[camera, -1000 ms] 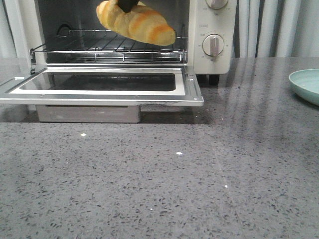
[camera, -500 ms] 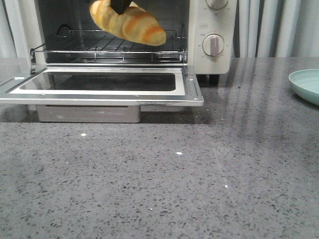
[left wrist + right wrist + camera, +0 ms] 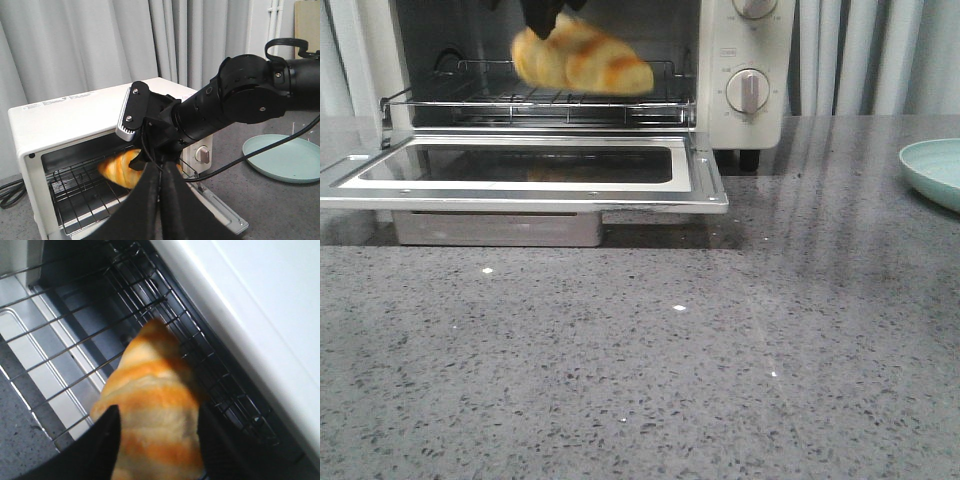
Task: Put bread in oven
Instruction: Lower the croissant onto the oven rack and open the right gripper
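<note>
Step in hand: placement. My right pincer (image 3: pixel 155 440) holds the bread (image 3: pixel 582 60) between its two fingers, inside the open oven (image 3: pixel 740 120), just above the wire rack (image 3: pixel 540 98). My left pincer (image 3: pixel 160 200) is closed and empty, well back. Next move: lower until the bread rests on the rack, then release.

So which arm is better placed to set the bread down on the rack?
The right. Its gripper already holds the bread just above the oven rack. The left gripper is shut, empty and outside.
</note>
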Controlling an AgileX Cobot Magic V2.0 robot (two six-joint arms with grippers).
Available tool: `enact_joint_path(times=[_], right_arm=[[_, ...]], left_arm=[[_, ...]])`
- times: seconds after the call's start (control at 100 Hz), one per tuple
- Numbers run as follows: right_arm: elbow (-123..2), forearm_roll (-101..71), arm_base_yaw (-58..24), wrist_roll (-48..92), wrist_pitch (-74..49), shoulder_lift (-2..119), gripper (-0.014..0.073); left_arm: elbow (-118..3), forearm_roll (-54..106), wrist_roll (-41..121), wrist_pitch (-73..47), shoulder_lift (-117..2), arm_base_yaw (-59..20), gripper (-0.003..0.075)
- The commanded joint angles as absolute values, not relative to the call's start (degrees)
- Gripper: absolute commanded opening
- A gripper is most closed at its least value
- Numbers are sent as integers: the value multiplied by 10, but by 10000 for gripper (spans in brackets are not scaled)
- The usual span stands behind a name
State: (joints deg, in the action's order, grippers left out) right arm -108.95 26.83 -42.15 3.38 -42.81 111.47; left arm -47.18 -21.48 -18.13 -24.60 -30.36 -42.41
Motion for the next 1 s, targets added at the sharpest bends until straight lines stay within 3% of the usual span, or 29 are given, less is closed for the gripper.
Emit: enact_joint_path(times=[0.0,0.63,0.99], right_arm=[[-1109,292,-422,39,-389,1084,477],[-1147,290,-455,39,-443,1083,463],[-1177,279,-492,39,-523,1074,132]], left_arm=[[-491,-215,-185,-205,-305,-428,-22],[-491,-233,-185,-220,-282,-428,-22],[-491,-339,-272,-302,-196,-428,-22]])
